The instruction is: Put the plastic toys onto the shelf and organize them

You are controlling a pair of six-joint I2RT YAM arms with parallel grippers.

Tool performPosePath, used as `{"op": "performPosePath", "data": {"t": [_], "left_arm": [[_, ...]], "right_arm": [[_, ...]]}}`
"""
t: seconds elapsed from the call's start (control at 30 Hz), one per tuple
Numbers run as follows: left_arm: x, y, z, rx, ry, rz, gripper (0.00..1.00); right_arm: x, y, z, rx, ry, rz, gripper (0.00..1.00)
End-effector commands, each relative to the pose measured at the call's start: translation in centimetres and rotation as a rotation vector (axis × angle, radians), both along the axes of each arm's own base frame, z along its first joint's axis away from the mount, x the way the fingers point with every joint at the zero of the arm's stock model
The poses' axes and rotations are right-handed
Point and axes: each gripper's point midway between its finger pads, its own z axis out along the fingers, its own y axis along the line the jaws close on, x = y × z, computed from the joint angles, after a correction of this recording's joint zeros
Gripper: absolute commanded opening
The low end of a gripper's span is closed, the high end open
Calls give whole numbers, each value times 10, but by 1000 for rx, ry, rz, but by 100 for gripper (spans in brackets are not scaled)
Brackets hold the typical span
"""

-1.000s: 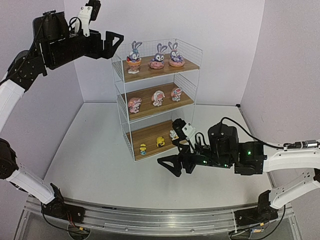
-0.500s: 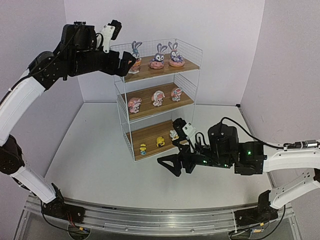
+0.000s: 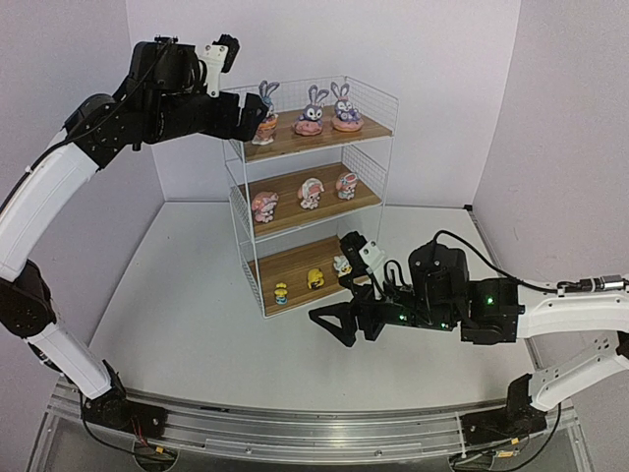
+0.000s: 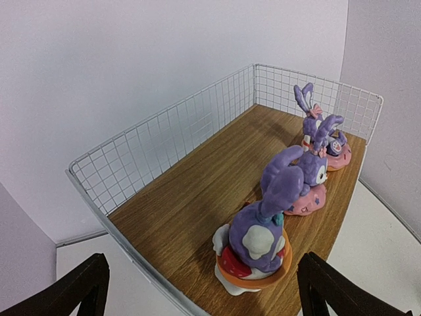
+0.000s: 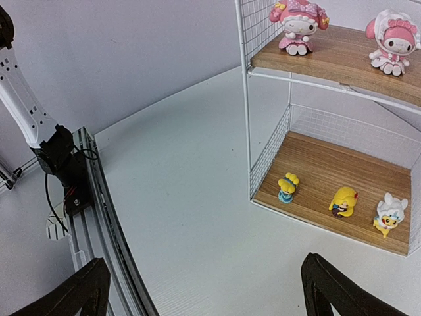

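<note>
Standing upright at the back of the white bench [image 3: 187, 295], the shelf [image 3: 295, 267] has an arm at its top and another lower down in front. The left arm [image 3: 59, 177] reaches to the top board's left front corner. Its jaws are spread wide and empty, and the nearest purple bunny [image 4: 258, 245] sits just ahead of them, right of centre between the two tips in the wrist view and not touched. The right arm [image 3: 550, 310] holds its jaws well above the bench just in front of the bottom board, equally wide and holding nothing. The yellow figures [image 5: 343, 201] lie ahead and to the right in its wrist view, well apart from the tips.

The shelf's long axis is vertical. Its three wooden boards are stacked, its open front is turned toward the arms, and wire mesh closes the back and ends. Each board carries three toys in a row along its length: purple bunnies on top, pink-and-white figures [image 3: 311, 192] in the middle, yellow ones at the bottom. All stand upright, the bunnies' ears pointing up.

Pale lilac walls [image 3: 442, 59] enclose the bench, and a metal rail [image 3: 295, 433] runs along its near edge.
</note>
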Motion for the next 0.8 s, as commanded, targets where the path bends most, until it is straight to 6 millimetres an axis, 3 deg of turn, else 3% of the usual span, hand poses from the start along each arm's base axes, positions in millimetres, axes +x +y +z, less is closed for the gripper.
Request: {"op": "performPosePath", "data": {"t": [0.0,0.37,0.77], "left_arm": [[-1,11,23,-59,-43,34,100],[8,13,15,-32,-32,89,100],[6,20,23,-65,-59,111,99]], "right_arm": [[5,3,11,29,-7,-20,98],[5,1,13,36,-7,-26,98],[5,1,12,34,-8,-30,98]]}}
